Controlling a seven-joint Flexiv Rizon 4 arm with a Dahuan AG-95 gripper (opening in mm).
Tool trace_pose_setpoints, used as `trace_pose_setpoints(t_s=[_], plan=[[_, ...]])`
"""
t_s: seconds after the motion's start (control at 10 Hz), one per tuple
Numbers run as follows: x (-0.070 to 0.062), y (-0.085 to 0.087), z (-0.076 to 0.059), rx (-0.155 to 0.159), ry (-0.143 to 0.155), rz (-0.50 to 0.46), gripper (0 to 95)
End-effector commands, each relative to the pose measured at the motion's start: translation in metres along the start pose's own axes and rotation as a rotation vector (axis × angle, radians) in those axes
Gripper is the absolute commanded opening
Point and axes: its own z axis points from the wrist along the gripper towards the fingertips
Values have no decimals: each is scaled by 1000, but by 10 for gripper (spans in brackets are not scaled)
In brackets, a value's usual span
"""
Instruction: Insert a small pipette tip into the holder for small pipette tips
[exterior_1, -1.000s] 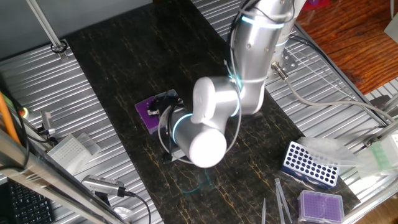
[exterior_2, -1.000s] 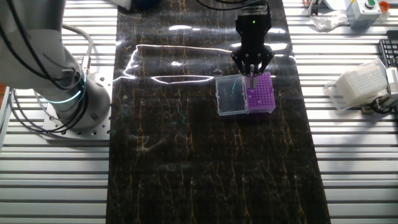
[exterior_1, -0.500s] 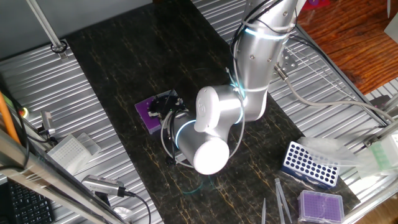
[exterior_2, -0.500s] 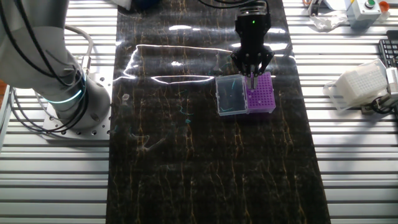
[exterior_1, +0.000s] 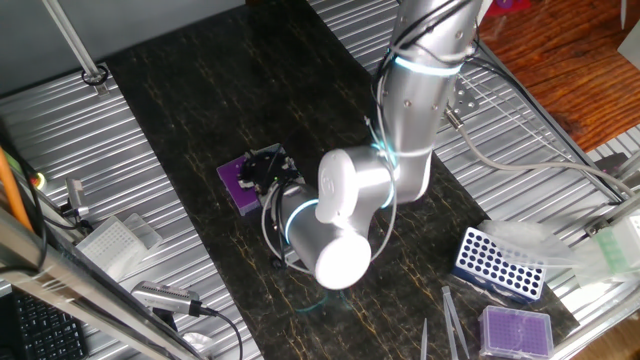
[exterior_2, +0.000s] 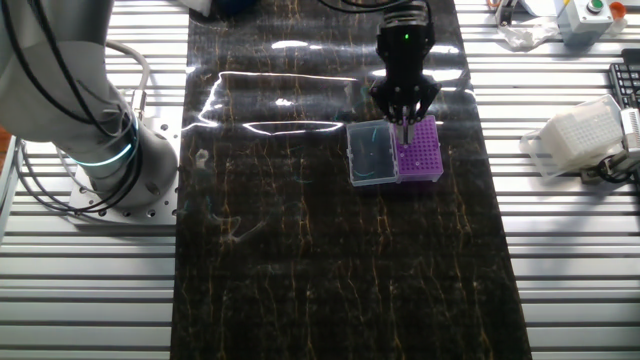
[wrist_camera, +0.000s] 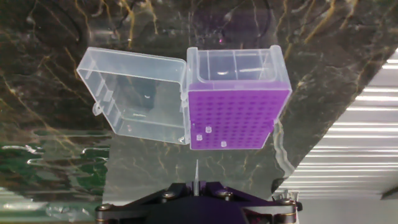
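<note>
In the one fixed view, the arm (exterior_1: 400, 150) is seen bent over the dark marbled mat (exterior_1: 200, 130), and most of the gripper is in view beside the big white elbow joint. The purple holder (exterior_1: 238, 180) is partly seen just left of the black gripper head (exterior_1: 266, 165). Off to the right, a blue-and-white rack (exterior_1: 498, 264) and a paler lilac rack (exterior_1: 516, 331) are parked on the mat, well apart from the action. The tip can't be made out here.

In the other fixed view, the gripper (exterior_2: 405, 122) is seen pointing at a slant over the holder (exterior_2: 420, 148), at the edge nearest the clear lid (exterior_2: 371, 154), which is flipped open and lying flat beside the purple grid. The fingers are drawn close together, with a thin pale sliver between them that's probably the tip, though it's too small to be sure. A white plastic box (exterior_2: 575, 135) is sitting on the metal table (exterior_2: 560, 250) to the right.

In the hand view, the small pipette tip (wrist_camera: 195, 173) is shown as a thin clear needle pinched between the closed fingers at the bottom edge, pointing up toward the holder (wrist_camera: 235, 118). It's hanging just short of the holder's near edge, not in any hole. Three tips (wrist_camera: 208, 130) are already seated near that edge. The lid (wrist_camera: 134, 99) is lying open to the left.
</note>
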Motion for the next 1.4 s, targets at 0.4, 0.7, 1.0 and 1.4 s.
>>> trace_pose_setpoints(t_s=[0.4,0.7,1.0,1.4], plan=[[5,1,4,2,45,-17,0],[0,0,14,6,74,-13,0],[-4,-3,19,12,75,-1,0],[-7,-1,26,40,75,14,0]])
